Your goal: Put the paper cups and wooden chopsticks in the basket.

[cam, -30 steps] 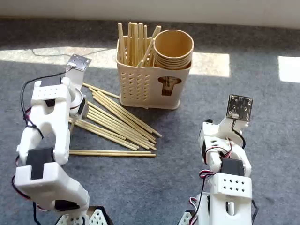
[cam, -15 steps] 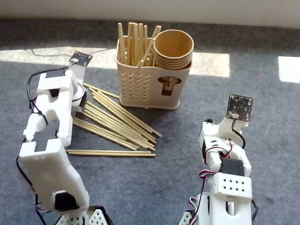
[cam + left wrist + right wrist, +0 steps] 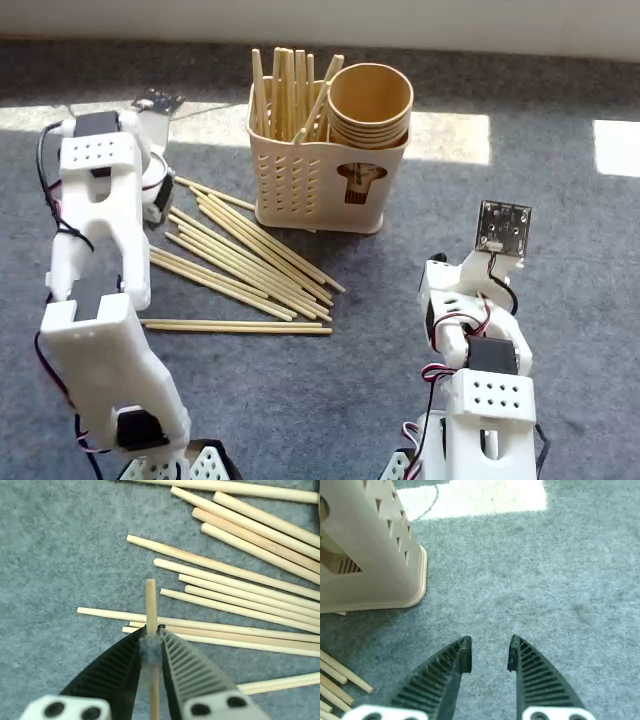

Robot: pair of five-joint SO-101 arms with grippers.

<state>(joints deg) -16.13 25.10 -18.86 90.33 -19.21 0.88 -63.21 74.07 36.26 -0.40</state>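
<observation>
A cream basket (image 3: 318, 190) at the back of the grey carpet holds several upright wooden chopsticks (image 3: 284, 92) and a stack of paper cups (image 3: 370, 104). More loose chopsticks (image 3: 245, 258) lie fanned on the carpet to its left. My left gripper (image 3: 151, 630) is shut on one chopstick (image 3: 150, 600), held above the ends of the loose chopsticks (image 3: 235, 585). The left arm (image 3: 98, 190) stands over the left end of the pile. My right gripper (image 3: 489, 654) hangs open over bare carpet, right of the basket's corner (image 3: 375, 555).
The right arm (image 3: 480, 310) sits folded at the front right. A thin cable (image 3: 100, 115) runs across the carpet behind the left arm. Sunlit patches fall on the carpet behind and to the right of the basket.
The left arm has barely moved, still over the pile, and its gripper has closed on a chopstick. The right arm has shifted only slightly.
</observation>
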